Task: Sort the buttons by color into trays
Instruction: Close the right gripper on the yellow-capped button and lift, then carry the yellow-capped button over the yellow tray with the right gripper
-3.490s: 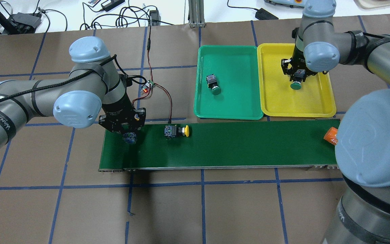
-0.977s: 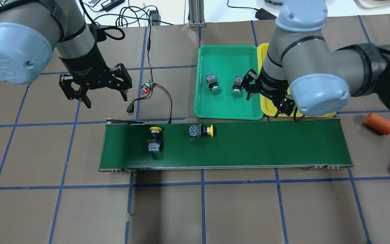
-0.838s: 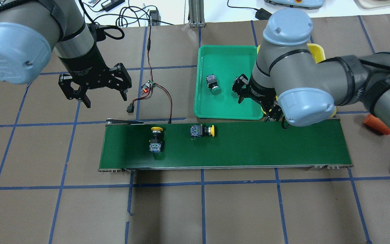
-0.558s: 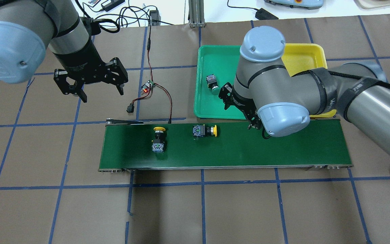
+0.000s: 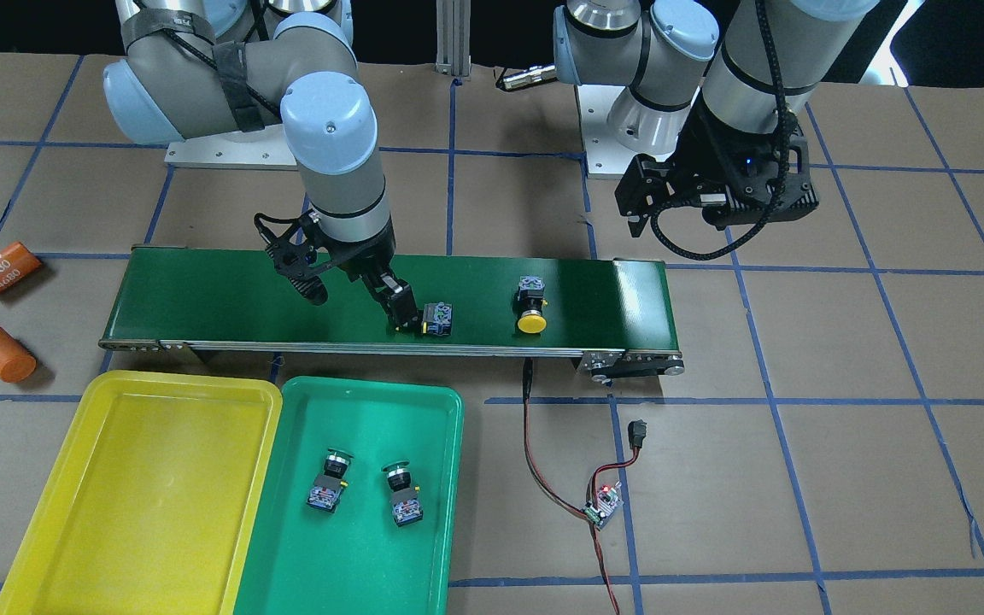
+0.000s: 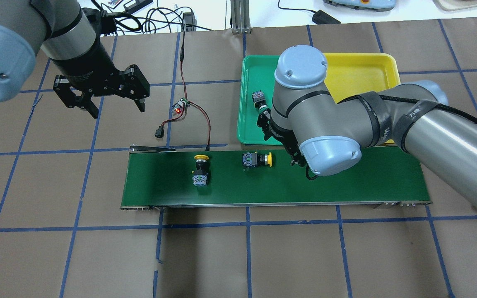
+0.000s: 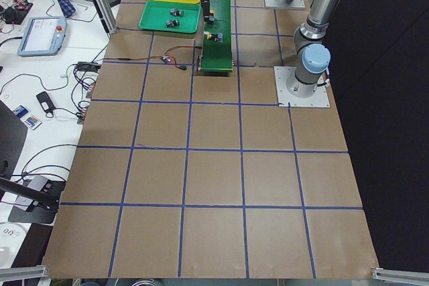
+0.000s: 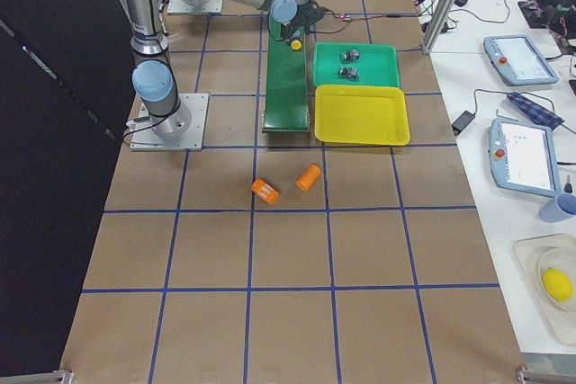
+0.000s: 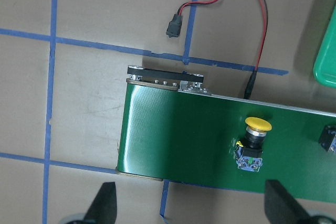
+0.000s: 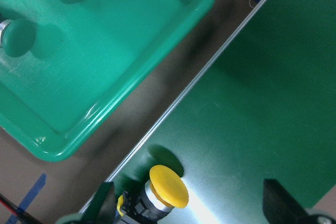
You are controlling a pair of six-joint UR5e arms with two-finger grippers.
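Two yellow buttons are on the dark green belt: one (image 6: 201,169) lies on its side toward its left, one (image 6: 257,159) lies on its side mid-belt. My right gripper (image 5: 361,307) is open and low over the belt. Its fingers are above the mid-belt button's yellow cap (image 10: 168,186). Two green buttons (image 5: 328,483) (image 5: 402,495) lie in the teal tray (image 5: 372,564). The yellow tray (image 5: 142,512) holds nothing. My left gripper (image 6: 116,108) is open and empty. It hangs high, behind the belt's left end.
The conveyor belt (image 6: 346,182) runs across the middle of the table. A small circuit board with red wires (image 6: 180,105) lies behind its left part. Two orange cylinders (image 5: 5,267) (image 5: 1,352) lie off the belt's right end.
My right gripper left a green button in the teal tray and swung over to the belt. My left gripper let go of a yellow button and rose away. Both yellow buttons drifted right.
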